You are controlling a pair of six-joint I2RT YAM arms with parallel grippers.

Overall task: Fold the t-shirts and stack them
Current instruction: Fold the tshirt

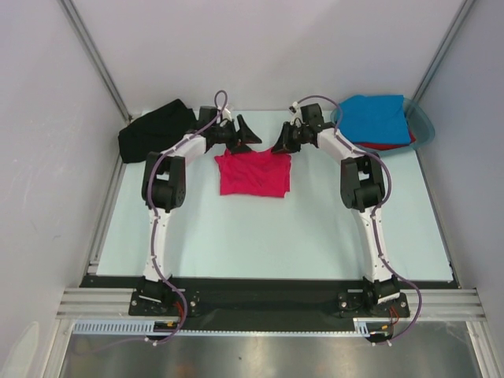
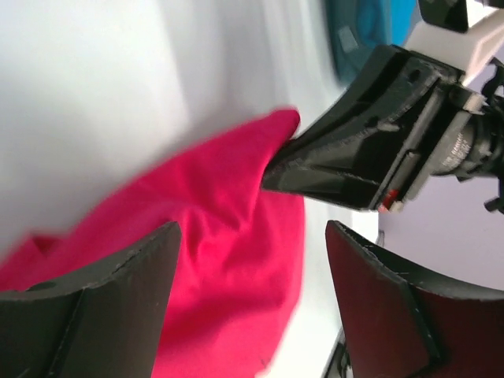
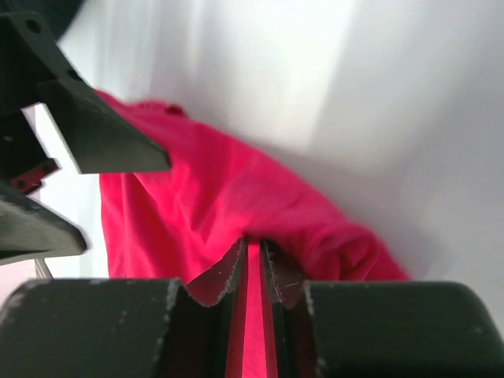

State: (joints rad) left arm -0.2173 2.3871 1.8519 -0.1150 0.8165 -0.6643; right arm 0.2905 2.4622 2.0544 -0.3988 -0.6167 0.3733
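The right gripper (image 1: 281,146) is pinching the top right edge of the pink shirt (image 1: 253,175), its fingers nearly closed on the cloth, in the upper middle of the frame. The left gripper (image 1: 246,134) is hovering wide open by the shirt's top left edge, gripping nothing. A black shirt (image 1: 157,132) is lying at upper left. A blue shirt (image 1: 378,118) is sitting in the tub (image 1: 426,126) at upper right.

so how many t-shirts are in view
4: crimson-pink shirt mid-table, black shirt far left, blue shirt in the teal tub far right, red shirt showing just beneath the blue. More could hide in the tub.
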